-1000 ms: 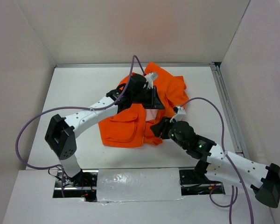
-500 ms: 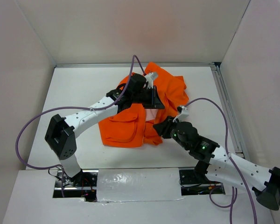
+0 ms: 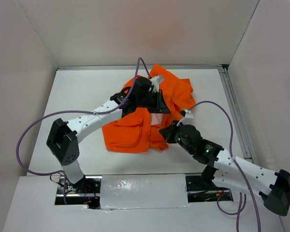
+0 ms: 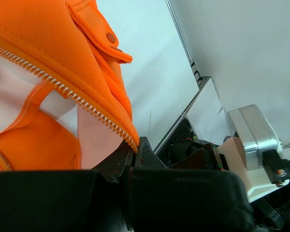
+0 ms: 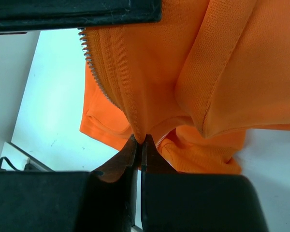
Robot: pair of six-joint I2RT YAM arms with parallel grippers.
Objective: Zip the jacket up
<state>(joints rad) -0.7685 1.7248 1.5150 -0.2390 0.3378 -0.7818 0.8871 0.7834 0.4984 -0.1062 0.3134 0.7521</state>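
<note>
Pinching the jacket (image 3: 128,131) with the left claw (image 4: 136,151) and the right claw (image 5: 139,144) at once, on the surface (image 3: 77,92).

Clenched, on the left, upon the orange front edge just where the pale zipper teeth (image 4: 63,88) run out, jaws pressed together with nothing but cloth between; showing pinkish lining (image 4: 12,92) beside those teeth and a snap-fastened pocket flap (image 4: 94,26) above. Nipped shut, on the right, upon a hanging fold of orange fabric, close by another short run of teeth (no telling where the slider sits). Seen from above: lying crumpled and unzipped near the middle, reached from the left across its upper front and from the lower right at its near edge.
</note>
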